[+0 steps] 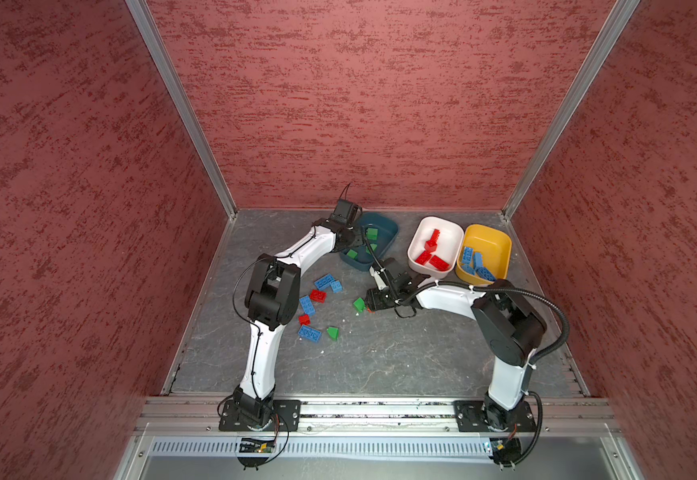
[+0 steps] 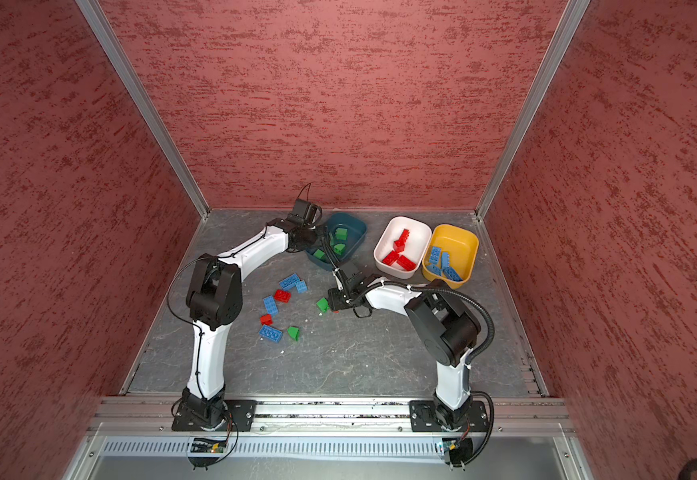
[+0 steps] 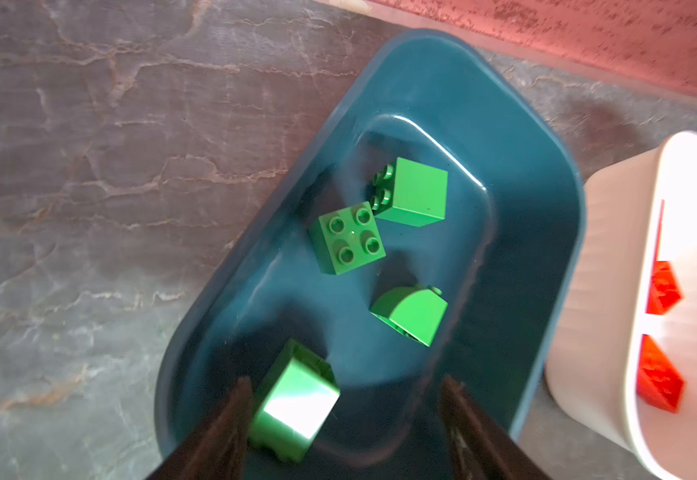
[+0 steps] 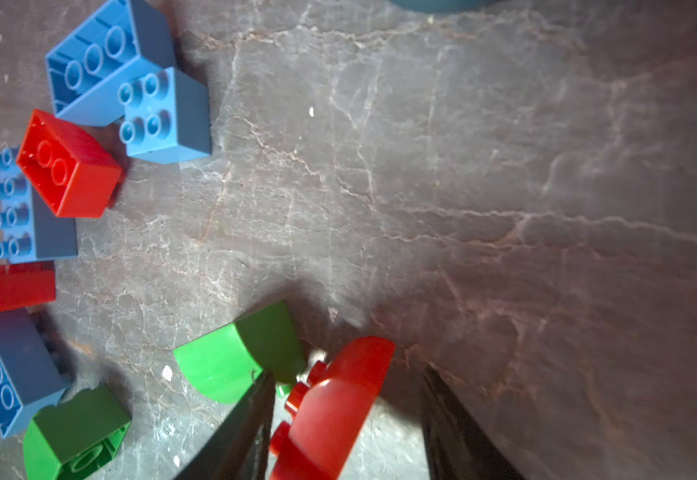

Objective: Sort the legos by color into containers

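1. While the left claw (image 1: 355, 245) hangs over the far teal tub (image 1: 389, 232), red legos (image 1: 432, 253) lie in the white tub (image 1: 448, 236) and blue legos (image 1: 476, 264) in the yellow tub (image 1: 495, 245), far right.
2. In a top view, loose legos (image 2: 280, 296) lie left of centre on the bench (image 2: 359, 361); the right claw (image 2: 332, 307) sits low beside them.
3. Left wrist: claw wide, a green brick (image 3: 294, 399) touching one finger within the teal tub's rim.
4. Right wrist: claw part-open around a red rounded brick (image 4: 334, 407), one finger (image 4: 251, 415) touching it.
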You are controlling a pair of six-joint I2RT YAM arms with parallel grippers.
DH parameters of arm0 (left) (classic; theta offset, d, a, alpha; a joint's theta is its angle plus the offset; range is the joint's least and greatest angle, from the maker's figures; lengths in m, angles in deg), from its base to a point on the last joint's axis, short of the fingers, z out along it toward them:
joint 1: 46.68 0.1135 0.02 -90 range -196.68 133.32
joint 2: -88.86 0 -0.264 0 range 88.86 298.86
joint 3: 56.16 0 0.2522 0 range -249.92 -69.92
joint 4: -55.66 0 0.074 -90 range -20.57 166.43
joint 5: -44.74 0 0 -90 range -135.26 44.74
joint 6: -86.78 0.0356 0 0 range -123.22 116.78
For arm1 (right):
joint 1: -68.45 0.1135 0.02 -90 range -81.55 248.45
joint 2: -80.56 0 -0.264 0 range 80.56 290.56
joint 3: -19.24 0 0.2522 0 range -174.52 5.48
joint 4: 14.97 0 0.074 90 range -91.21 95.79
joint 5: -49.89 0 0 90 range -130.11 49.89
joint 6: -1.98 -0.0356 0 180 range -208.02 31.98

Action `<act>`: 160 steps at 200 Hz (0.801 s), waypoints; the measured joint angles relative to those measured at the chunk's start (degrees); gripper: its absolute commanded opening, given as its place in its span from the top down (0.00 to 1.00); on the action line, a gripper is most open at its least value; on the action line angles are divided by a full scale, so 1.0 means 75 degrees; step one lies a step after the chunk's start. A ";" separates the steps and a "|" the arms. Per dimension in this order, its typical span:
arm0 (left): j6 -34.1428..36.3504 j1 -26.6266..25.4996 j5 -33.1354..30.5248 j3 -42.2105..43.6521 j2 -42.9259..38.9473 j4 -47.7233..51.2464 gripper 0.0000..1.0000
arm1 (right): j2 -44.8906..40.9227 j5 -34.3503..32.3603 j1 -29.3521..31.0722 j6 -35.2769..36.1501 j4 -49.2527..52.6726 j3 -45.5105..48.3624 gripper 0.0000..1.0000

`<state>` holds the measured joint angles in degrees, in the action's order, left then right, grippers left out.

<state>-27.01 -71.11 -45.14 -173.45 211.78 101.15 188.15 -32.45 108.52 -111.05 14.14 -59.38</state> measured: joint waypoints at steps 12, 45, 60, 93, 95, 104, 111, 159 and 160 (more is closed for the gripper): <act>-0.0067 0.0003 0.0000 0.0114 -0.0201 -0.0009 0.10 | 0.0020 -0.0143 0.0050 -0.0003 0.0134 -0.0090 0.52; -0.0201 0.0015 -0.0082 0.0329 -0.0629 -0.0064 0.02 | 0.0105 -0.0554 0.0175 0.0079 0.0388 -0.0262 0.55; -0.0227 0.0017 -0.0131 0.0478 -0.0761 -0.0146 0.00 | 0.0213 -0.0705 0.0268 0.0143 0.0539 -0.0437 0.55; -0.0323 0.0029 -0.0312 0.0831 -0.0962 -0.0303 0.01 | 0.0510 -0.1035 0.0513 0.0254 0.0793 -0.0737 0.54; -0.0329 0.0032 -0.0326 0.0845 -0.0973 -0.0300 0.01 | 0.0525 -0.1049 0.0533 0.0256 0.0810 -0.0749 0.54; -0.0338 0.0041 -0.0393 0.0918 -0.1017 -0.0315 0.00 | 0.0551 -0.1125 0.0589 0.0280 0.0863 -0.0804 0.55; -0.0344 0.0050 -0.0437 0.0970 -0.1055 -0.0323 0.01 | 0.0568 -0.1174 0.0624 0.0280 0.0886 -0.0816 0.55; -0.0472 0.0122 -0.0603 0.1291 -0.1338 -0.0425 0.01 | 0.0533 -0.1402 0.0679 0.0376 0.0851 -0.0726 0.68; -0.0484 0.0125 -0.0606 0.1306 -0.1343 -0.0428 0.01 | 0.0530 -0.1405 0.0679 0.0385 0.0845 -0.0717 0.68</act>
<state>-30.64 -70.17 -49.68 -163.65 201.70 97.94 192.13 -42.98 113.62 -108.17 20.48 -64.75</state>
